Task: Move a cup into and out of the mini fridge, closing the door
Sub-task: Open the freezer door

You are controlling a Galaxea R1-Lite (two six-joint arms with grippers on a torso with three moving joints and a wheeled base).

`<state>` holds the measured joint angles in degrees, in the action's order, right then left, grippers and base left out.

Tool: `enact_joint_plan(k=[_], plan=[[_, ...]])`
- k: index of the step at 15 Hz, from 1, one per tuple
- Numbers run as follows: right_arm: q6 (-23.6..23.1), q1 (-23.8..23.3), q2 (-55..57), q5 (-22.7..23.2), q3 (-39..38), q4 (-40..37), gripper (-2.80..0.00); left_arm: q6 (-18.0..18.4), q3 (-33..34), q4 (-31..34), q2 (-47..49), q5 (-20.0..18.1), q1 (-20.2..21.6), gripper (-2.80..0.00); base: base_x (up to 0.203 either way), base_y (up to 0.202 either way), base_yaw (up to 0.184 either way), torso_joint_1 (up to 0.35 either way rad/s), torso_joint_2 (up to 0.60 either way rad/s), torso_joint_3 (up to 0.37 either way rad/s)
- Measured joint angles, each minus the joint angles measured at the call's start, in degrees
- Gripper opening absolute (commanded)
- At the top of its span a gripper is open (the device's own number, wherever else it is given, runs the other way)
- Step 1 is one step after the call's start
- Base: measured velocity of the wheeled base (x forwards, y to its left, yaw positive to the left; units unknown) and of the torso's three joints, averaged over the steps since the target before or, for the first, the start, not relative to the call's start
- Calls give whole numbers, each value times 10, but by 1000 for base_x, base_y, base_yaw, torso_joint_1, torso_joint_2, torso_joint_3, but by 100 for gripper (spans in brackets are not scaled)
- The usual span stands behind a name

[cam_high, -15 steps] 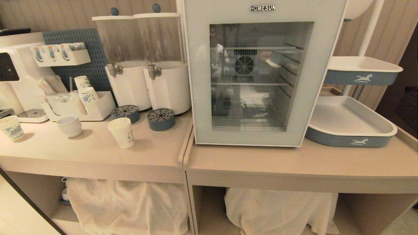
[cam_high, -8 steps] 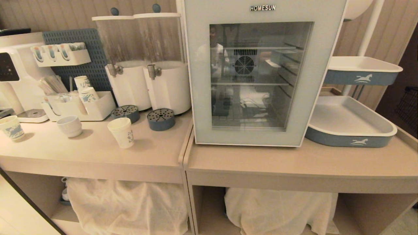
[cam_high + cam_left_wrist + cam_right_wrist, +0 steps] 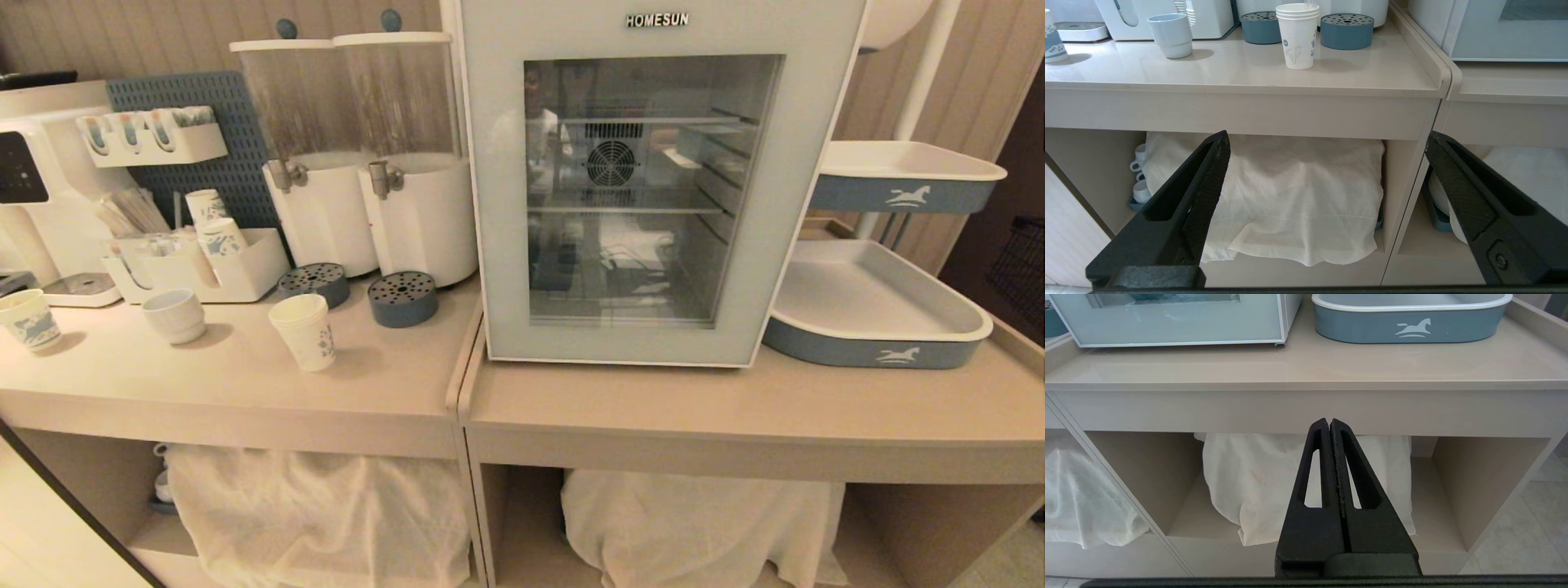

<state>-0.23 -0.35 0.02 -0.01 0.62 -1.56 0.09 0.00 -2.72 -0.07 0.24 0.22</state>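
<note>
Left fingers (image 3: 1204,192) are gaping fully wide with nothing between them, left gripper (image 3: 1327,143) hanging low in front of the shelf opening under the surface (image 3: 1241,73). Right fingers (image 3: 1347,465) are pressing tight together, holding nothing, right gripper (image 3: 1329,421) sitting below the other surface's edge; both arms are looking parked, out of the head view. White cloths (image 3: 1298,196) are covering the stuff on the lower shelves, probably as dust cover. Up on the surface, the cup (image 3: 304,331) is standing upright near the front, well apart from the mug (image 3: 174,314) and the drawn-on paper cup (image 3: 28,318), so it is looking easy to reach for the wide-set left fingers. Behind it two round drip trays (image 3: 402,299) are sitting under the dispenser taps. To the right the mini fridge (image 3: 661,180) is standing with its door (image 3: 498,204) shut flush, shelves showing empty through the glass. Judging by this, nothing is started: door needs opening first. Blue tray (image 3: 878,343) is resting just beside the fridge.
</note>
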Motion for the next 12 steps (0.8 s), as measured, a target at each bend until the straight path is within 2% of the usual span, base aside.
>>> enact_joint_plan(k=[12], plan=[[0, 0, 0, 0, 0, 0, -280, 0, 0, 0, 0, 0, 0, 0, 0, 0, 0, 0, 0, 0]])
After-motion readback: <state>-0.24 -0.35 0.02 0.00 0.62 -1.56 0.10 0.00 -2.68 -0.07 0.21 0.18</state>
